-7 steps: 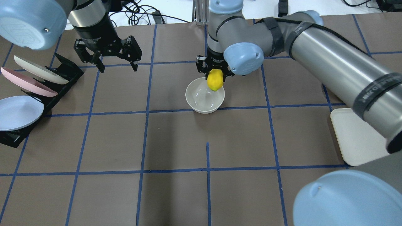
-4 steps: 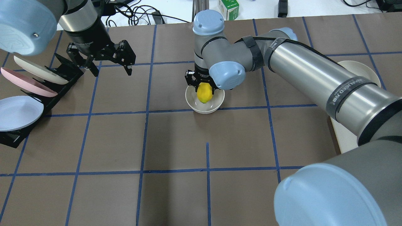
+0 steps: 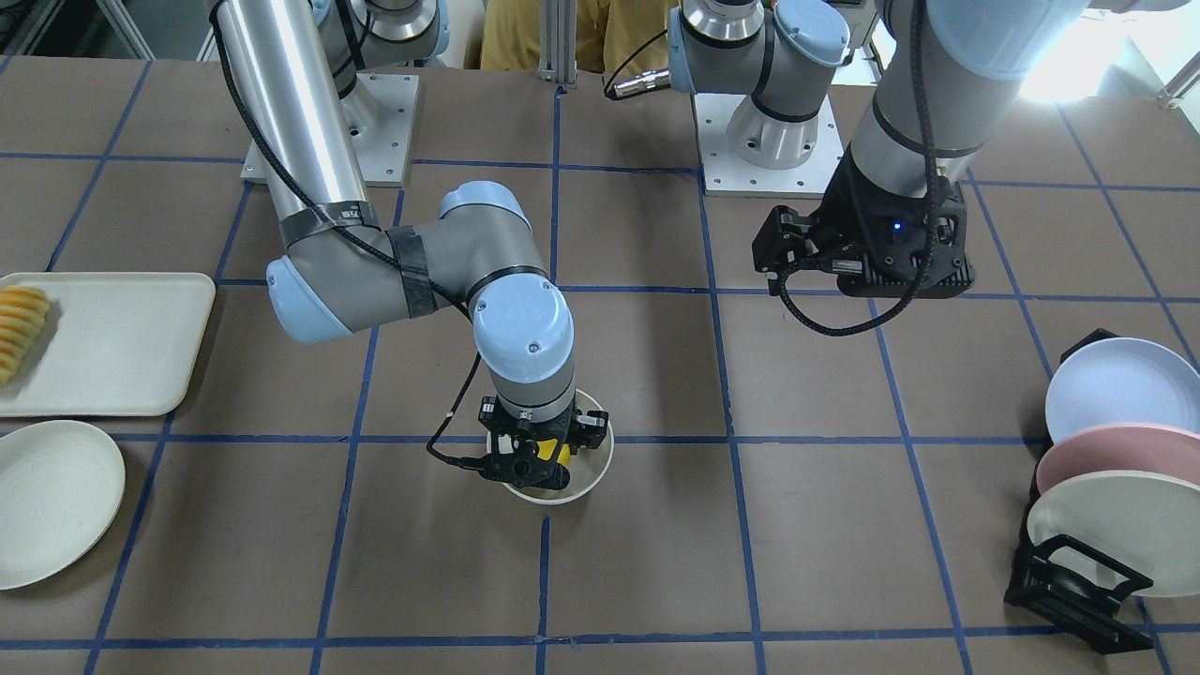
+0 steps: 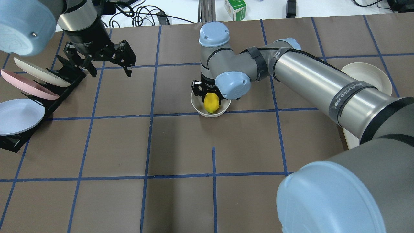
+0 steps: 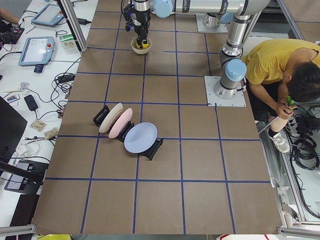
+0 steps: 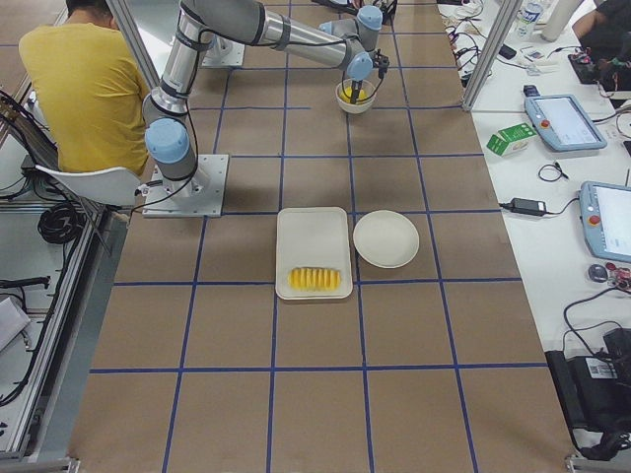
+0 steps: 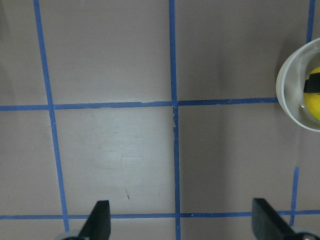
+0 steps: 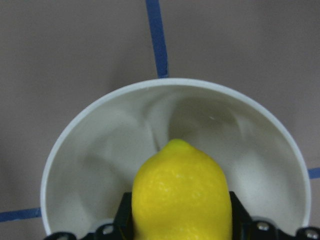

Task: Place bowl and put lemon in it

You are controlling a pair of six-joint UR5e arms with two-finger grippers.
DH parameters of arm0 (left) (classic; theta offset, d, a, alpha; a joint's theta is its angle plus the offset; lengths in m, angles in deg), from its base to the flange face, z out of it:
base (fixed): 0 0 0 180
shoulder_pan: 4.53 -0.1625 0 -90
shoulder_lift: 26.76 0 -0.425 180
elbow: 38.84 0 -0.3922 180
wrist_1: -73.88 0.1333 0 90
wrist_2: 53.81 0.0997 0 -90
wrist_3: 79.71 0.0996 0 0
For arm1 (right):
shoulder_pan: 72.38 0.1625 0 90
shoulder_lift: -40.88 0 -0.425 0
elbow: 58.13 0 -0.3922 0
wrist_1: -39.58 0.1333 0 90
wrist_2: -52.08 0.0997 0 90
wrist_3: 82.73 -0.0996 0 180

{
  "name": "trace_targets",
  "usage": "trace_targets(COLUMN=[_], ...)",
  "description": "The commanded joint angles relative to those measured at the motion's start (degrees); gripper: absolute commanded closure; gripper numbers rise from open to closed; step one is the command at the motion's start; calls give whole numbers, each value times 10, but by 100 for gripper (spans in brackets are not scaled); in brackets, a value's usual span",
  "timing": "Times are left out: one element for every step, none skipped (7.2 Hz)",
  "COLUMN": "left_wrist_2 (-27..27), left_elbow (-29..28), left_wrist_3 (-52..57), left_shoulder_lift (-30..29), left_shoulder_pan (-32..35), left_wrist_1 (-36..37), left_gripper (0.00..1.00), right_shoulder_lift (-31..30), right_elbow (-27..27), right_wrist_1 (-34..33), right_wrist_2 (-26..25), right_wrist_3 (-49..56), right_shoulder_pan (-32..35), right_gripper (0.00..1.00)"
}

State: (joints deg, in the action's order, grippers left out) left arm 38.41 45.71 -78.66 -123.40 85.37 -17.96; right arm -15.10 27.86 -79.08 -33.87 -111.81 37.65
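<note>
Near the middle of the overhead view, the right gripper (image 4: 210, 97) points straight down into the bowl (image 4: 197, 106). Its black fingers (image 8: 239, 216) are clamped on either flank of the lemon (image 4: 211, 103). The lemon is a bright yellow oval with finely pebbled matte skin and a blunt nub at its tip, which hangs inside the rim; whether it touches the bottom cannot be told. The bowl is a deep, round, glossy off-white hemisphere with soft reflections on its inner wall. It stands upright on the table (image 4: 181, 145), a matte brown sheet gridded with blue tape. At the upper left of that view the left gripper (image 4: 111, 72) hangs over bare table, jaws spread wide with nothing between them. Just left of it, a black rack (image 4: 66, 79) holds three thin round plates on edge: cream (image 4: 42, 75), pink (image 4: 27, 84) and pale blue (image 4: 19, 116). At the left edge of the front-facing view lie a cream tray (image 3: 122, 347) with rounded corners, carrying ridged orange-yellow slices (image 3: 21, 330), and a flat cream round plate (image 3: 52, 502).
</note>
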Motion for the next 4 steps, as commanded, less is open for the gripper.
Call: trace_targets(left_wrist_2=[0, 0, 0, 0], left_elbow=[-3, -3, -3, -4], left_wrist_3=[0, 0, 0, 0], left_shoulder_lift=[0, 0, 0, 0], left_shoulder_pan=[-1, -2, -1, -1], left_wrist_1=[0, 0, 0, 0], left_gripper=[0, 0, 0, 0], right_shoulder_lift=[2, 0, -10, -39], right_elbow=[14, 14, 12, 15], right_wrist_1=[-10, -30, -28, -19], right_wrist_2=[0, 2, -4, -3], right_wrist_3=[-2, -3, -4, -3], right_shoulder_pan=[0, 0, -2, -7], right_gripper=[6, 0, 0, 0])
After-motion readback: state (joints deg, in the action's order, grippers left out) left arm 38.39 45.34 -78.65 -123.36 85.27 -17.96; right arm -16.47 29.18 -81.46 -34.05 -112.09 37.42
